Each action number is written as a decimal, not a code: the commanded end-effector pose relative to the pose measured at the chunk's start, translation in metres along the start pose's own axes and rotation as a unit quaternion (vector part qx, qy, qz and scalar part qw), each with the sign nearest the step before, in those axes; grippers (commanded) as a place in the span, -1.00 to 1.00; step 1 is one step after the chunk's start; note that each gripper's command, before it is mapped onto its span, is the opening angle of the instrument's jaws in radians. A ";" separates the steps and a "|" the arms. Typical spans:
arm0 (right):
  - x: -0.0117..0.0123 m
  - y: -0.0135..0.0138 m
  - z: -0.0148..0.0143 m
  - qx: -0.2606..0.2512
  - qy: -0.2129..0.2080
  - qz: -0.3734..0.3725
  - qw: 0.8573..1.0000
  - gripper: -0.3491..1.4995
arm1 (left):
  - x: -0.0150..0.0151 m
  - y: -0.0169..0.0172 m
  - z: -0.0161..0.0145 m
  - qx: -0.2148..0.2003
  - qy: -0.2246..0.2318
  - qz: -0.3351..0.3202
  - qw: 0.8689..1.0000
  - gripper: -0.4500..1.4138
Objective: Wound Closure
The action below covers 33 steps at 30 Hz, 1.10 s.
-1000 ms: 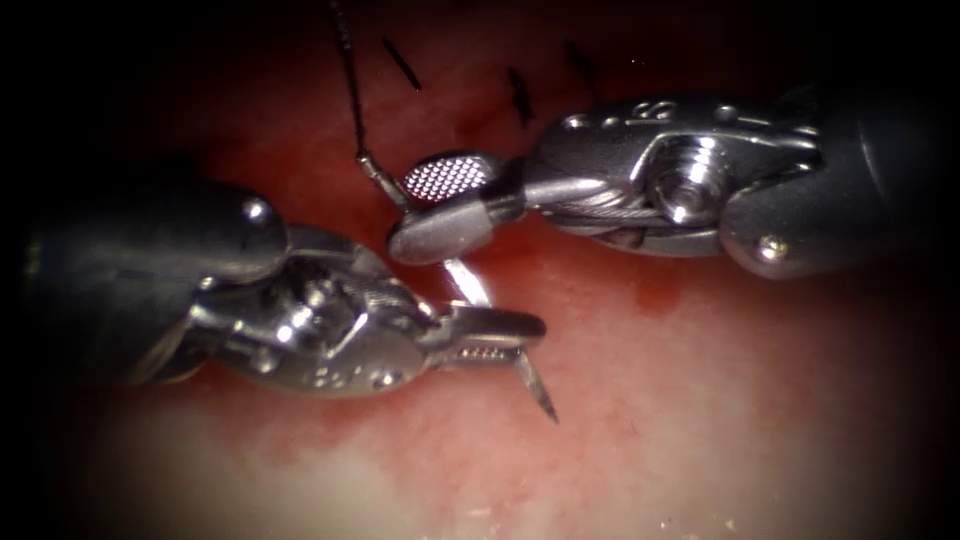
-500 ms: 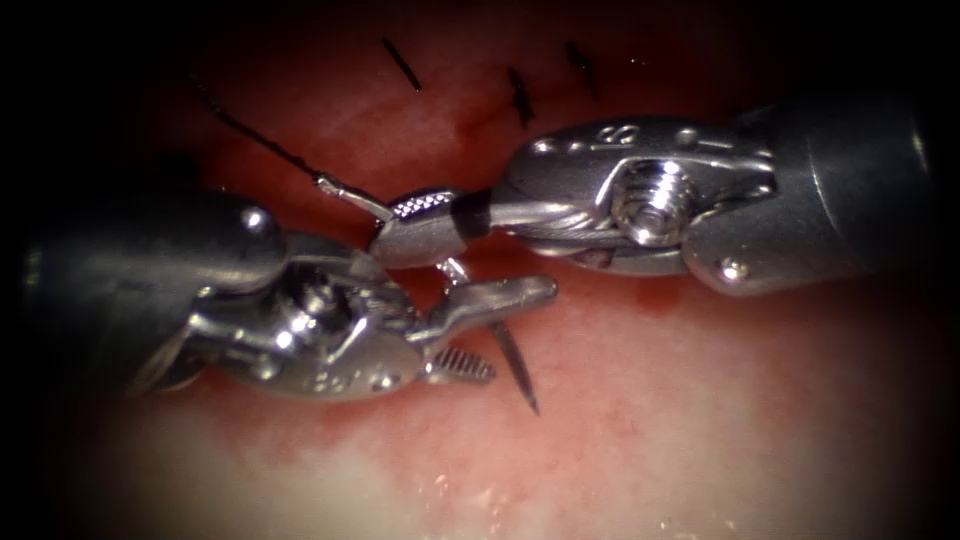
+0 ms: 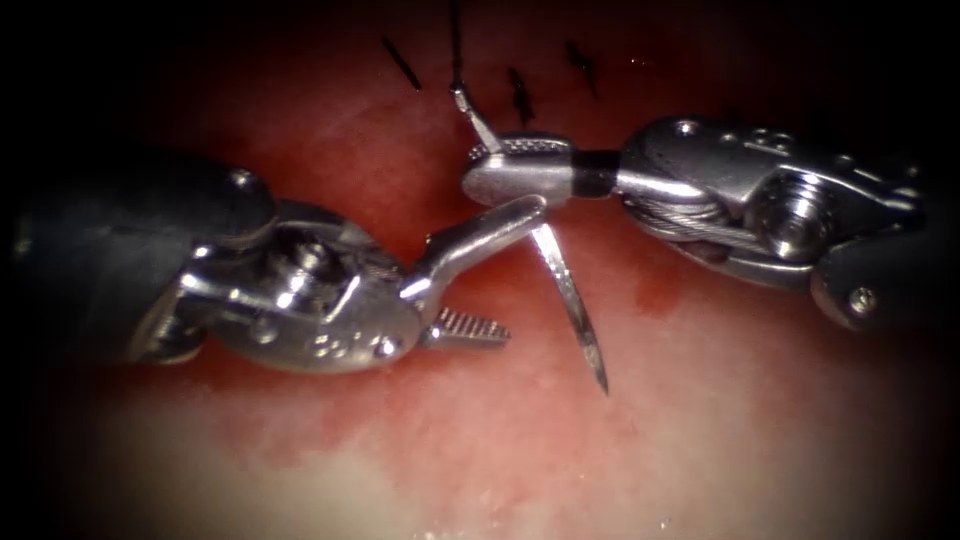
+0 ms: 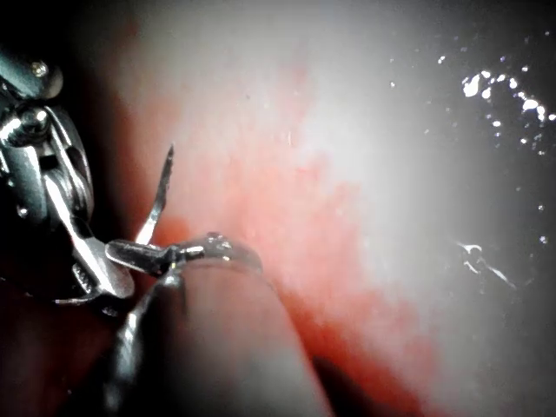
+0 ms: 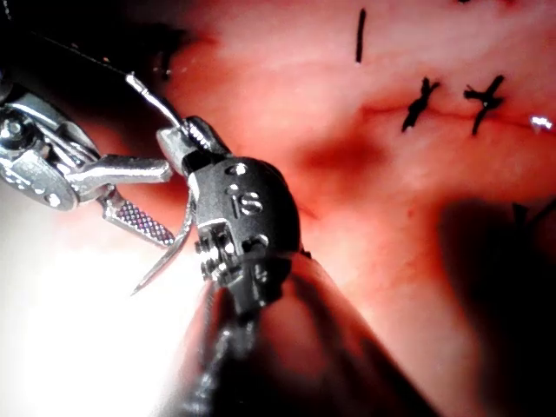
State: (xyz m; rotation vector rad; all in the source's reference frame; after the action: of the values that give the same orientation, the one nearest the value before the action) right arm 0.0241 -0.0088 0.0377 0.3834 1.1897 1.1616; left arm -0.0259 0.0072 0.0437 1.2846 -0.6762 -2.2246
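My right tool (image 3: 500, 170) has its jaws clamped on the needle (image 3: 572, 300) near its thread end; the needle hangs free above the tissue (image 3: 720, 420), tip down. My left tool (image 3: 480, 275) has its jaws wide apart, holding nothing, just beside the needle. Thread (image 3: 455, 45) runs up from the needle's end.

The thread (image 3: 455, 40) runs off the top edge; the needle (image 3: 572, 300) hides partly behind the right gripper (image 3: 505, 172)

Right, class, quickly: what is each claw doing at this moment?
Left claw: open, holding nothing.
Right claw: shut on the needle near its thread end; needle clear of the tissue.
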 end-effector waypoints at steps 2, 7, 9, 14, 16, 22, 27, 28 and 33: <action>-0.0005 0.0001 0.0000 -0.012 0.005 0.015 1.000 -1.00 | 0.0006 0.0009 0.0010 0.021 0.008 -0.008 1.000 0.37; -0.0003 0.0004 -0.0003 -0.033 0.014 0.042 0.998 -1.00 | 0.0009 0.0009 0.0020 0.049 0.025 -0.020 0.998 0.24; -0.0003 0.0005 -0.0003 -0.039 0.016 0.052 0.998 -1.00 | 0.0012 0.0011 0.0026 0.054 0.030 -0.019 0.998 0.24; -0.0002 0.0006 -0.0001 -0.058 0.023 0.082 0.995 -1.00 | 0.0020 0.0011 0.0038 0.068 0.041 -0.020 0.997 0.28; -0.0002 0.0006 -0.0001 -0.060 0.024 0.097 0.993 -1.00 | 0.0023 0.0009 0.0042 0.079 0.041 -0.012 0.996 0.26; -0.0003 0.0004 -0.0001 -0.059 0.026 0.129 0.990 -1.00 | 0.0020 0.0009 0.0045 0.082 0.051 -0.004 0.995 0.24; -0.0004 0.0003 -0.0002 -0.059 0.027 0.129 0.990 -1.00 | 0.0015 0.0007 0.0038 0.083 0.060 -0.004 0.995 0.24; -0.0004 0.0003 -0.0002 -0.059 0.027 0.129 0.990 -1.00 | 0.0015 0.0007 0.0038 0.083 0.060 -0.004 0.995 0.24; -0.0005 0.0001 -0.0002 -0.050 0.024 0.128 0.990 -1.00 | 0.0013 0.0005 0.0034 0.089 0.064 -0.005 0.994 0.24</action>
State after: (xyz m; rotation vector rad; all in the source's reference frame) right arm 0.0233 -0.0086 0.0375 0.4411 1.1415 1.4557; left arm -0.0288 0.0073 0.0443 1.5015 -0.8409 -2.1010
